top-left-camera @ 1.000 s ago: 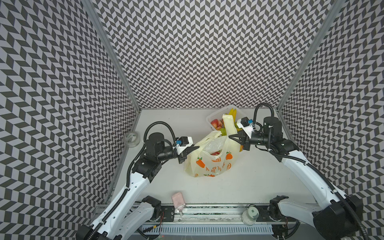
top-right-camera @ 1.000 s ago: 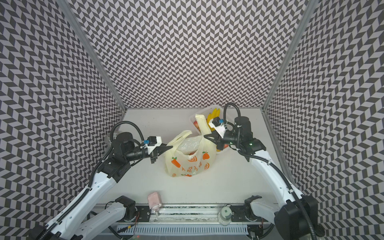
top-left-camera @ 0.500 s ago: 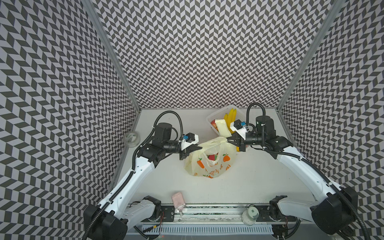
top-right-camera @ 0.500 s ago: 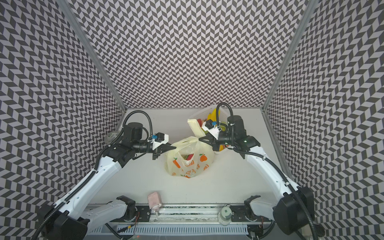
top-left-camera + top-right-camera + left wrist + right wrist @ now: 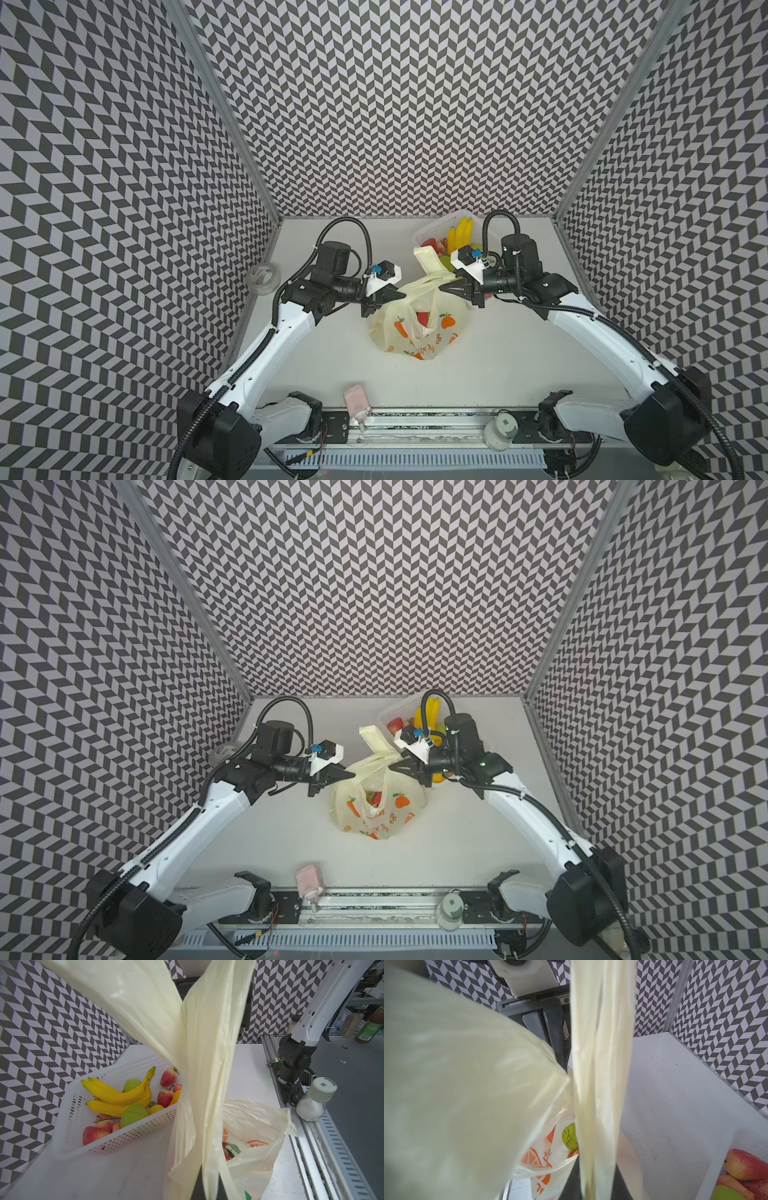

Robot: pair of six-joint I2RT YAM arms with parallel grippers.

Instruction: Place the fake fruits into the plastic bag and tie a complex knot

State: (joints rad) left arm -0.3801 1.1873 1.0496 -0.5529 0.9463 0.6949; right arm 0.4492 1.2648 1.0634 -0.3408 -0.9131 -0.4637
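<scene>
The plastic bag [image 5: 419,328] [image 5: 374,808] stands mid-table, pale yellow with orange prints, and its two handle strips cross above its mouth. My left gripper [image 5: 401,296] [image 5: 207,1186] is shut on one strip [image 5: 207,1064]. My right gripper [image 5: 444,289] [image 5: 598,1184] faces it, jaws slightly parted around the other strip [image 5: 600,1064]. One loose handle end [image 5: 428,259] sticks up behind. Inside the bag I see a red dragon fruit [image 5: 226,1151] and a green fruit [image 5: 569,1136]. More fake fruits, bananas [image 5: 118,1095] and strawberries [image 5: 168,1077], lie in the white basket [image 5: 133,1132] [image 5: 428,232].
A tape roll [image 5: 262,277] sits by the left wall. A pink object [image 5: 356,397] and a white-capped jar [image 5: 503,430] stand on the front rail. The basket is close behind the right gripper.
Both grippers have moved toward each other above the bag, drawing the handles together and narrowing its mouth. The right jaws have parted slightly.
</scene>
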